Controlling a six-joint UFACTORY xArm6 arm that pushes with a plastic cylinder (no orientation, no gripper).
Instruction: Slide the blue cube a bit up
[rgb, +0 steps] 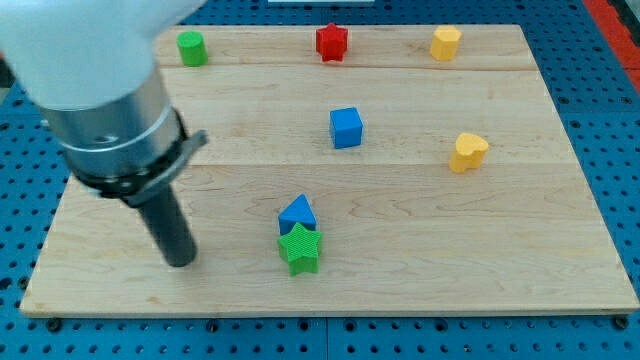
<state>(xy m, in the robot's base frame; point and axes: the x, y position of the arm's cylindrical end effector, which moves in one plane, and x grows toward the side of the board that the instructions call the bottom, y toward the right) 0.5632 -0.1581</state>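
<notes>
The blue cube (346, 128) sits near the middle of the wooden board (520, 230), slightly toward the view's top. My tip (181, 261) is moving just over the board at the lower left, well to the left of and below the blue cube. A blue triangular block (297, 212) lies just above a green star block (300, 249), touching it, to the right of my tip and below the cube.
Along the view's top edge stand a green cylinder (192, 48), a red star-like block (331, 42) and a yellow block (445, 43). A yellow heart-shaped block (467, 152) lies at the right. Blue pegboard surrounds the board.
</notes>
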